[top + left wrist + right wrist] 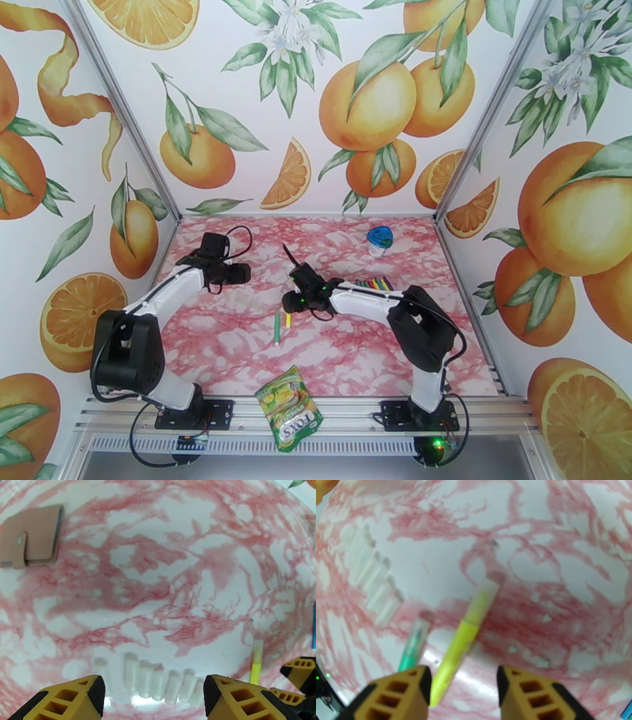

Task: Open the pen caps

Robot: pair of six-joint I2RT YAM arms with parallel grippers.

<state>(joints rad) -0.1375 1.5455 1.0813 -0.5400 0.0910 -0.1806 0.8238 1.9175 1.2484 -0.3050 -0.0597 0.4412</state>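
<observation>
A yellow pen (463,640) and a green pen (414,642) lie side by side on the marble table, each with a pale see-through cap (486,592) on its far end. They also show as the yellow pen (287,320) and green pen (277,326) mid-table. My right gripper (464,693) hovers open just above the yellow pen's near end, holding nothing. Several clear short tubes (152,681) that look like loose caps lie in a row under my open, empty left gripper (152,701). A bundle of coloured pens (373,283) lies to the right.
A blue-lidded round container (380,239) stands at the back right. A green-yellow snack packet (290,408) lies at the near edge. A pink wallet (31,537) lies beyond the left gripper. Printed walls close in the table on three sides.
</observation>
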